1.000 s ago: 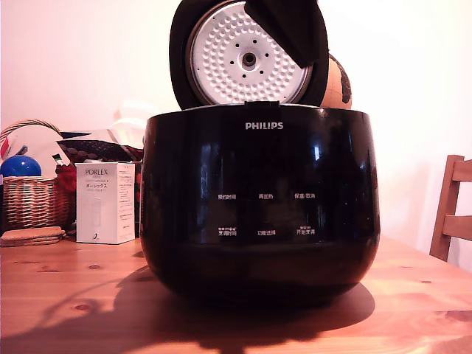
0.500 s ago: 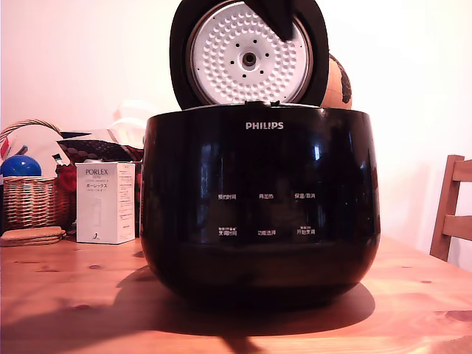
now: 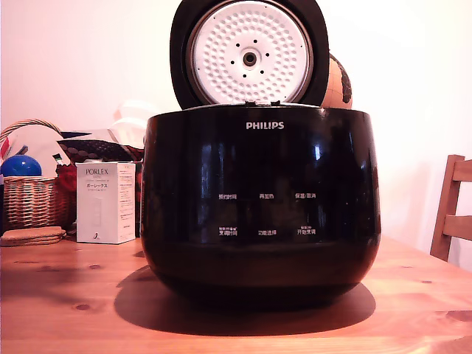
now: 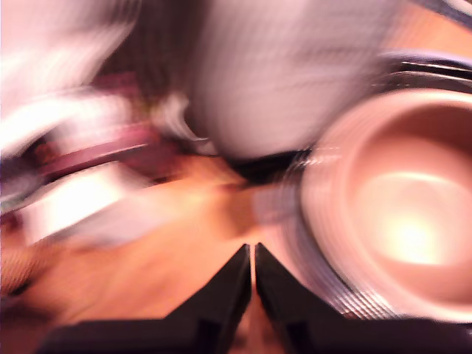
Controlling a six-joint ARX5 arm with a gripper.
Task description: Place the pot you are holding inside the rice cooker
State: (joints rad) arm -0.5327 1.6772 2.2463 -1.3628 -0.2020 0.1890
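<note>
Ext. view: rice cooker (image 3: 259, 203) on wooden table (image 3: 66, 310), lid up; pot & gripper not visible.
Wrist view (blurred): gripper (image 4: 253, 258) fingers together, holding nothing; pot (image 4: 402, 199) w/ round open mouth sits inside cooker.

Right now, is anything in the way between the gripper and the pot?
Nothing visible. In the blurred wrist view the gripper is shut and empty, with only what looks like bare table between it and the pot. The rice cooker has its lid up.
</note>
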